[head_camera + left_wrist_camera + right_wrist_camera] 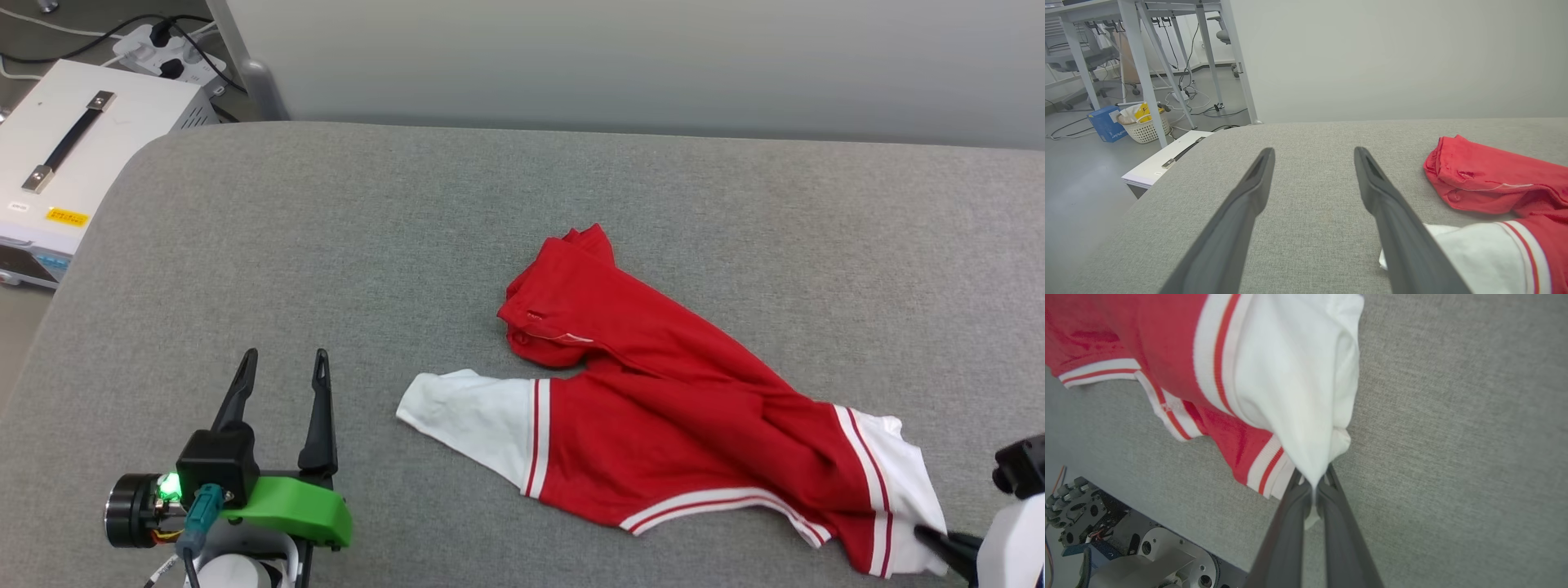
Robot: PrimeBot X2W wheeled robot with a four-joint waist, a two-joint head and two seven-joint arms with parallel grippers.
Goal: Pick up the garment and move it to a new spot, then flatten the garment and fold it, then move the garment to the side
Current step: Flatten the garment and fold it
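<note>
From the head view, we see the red jersey T-shirt [669, 408] lying crumpled on the grey padded table [326, 229], right of the table's middle and reaching toward its near right corner. It is not spread out. One white sleeve [465, 412] points toward the table's middle, and the body is bunched and creased. The left gripper [284, 355] hovers over the table's near left part, fingers spread and holding nothing. At the table's near right corner, the right gripper [927, 535] meets the jersey's other white sleeve [902, 474].

From the left wrist view, we look along two well-parted fingers at bare table cloth, with the jersey off toward the table's right half and nothing between the fingers.

From the right wrist view, the two dark fingers are pressed together on the edge of the white sleeve, pinching it just above the table.

We judge that only the first grasp is made. The lift and carry to a new spot, the flattening, the folding and the move aside are all yet to do.
</note>
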